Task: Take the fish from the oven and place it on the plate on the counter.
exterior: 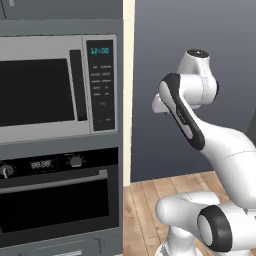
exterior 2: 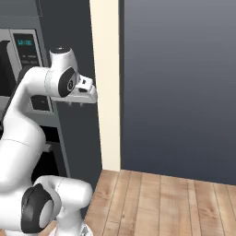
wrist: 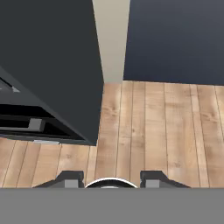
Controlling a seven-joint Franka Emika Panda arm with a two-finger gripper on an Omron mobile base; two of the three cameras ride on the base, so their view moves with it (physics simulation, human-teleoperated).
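Observation:
The black oven (exterior: 55, 200) sits low in the dark cabinet column, its glass door shut and its steel bar handle (exterior: 55, 181) across the top. The fish is hidden, and the plate and the counter are out of view. My gripper (exterior 2: 76, 104) hangs in the air to the right of the cabinet column, at about microwave height, pointing down at the floor. In the hand view the gripper (wrist: 111, 180) is open, its two fingertips (wrist: 70, 179) apart with nothing between them; the oven front (wrist: 26, 122) lies to the left.
A silver microwave (exterior: 50, 90) with a keypad is built in above the oven. Right of the cabinet stand a cream wall strip (exterior 2: 106, 83) and a dark grey-blue wall (exterior 2: 179, 87). Wooden floor (exterior 2: 152, 203) spreads below the hand.

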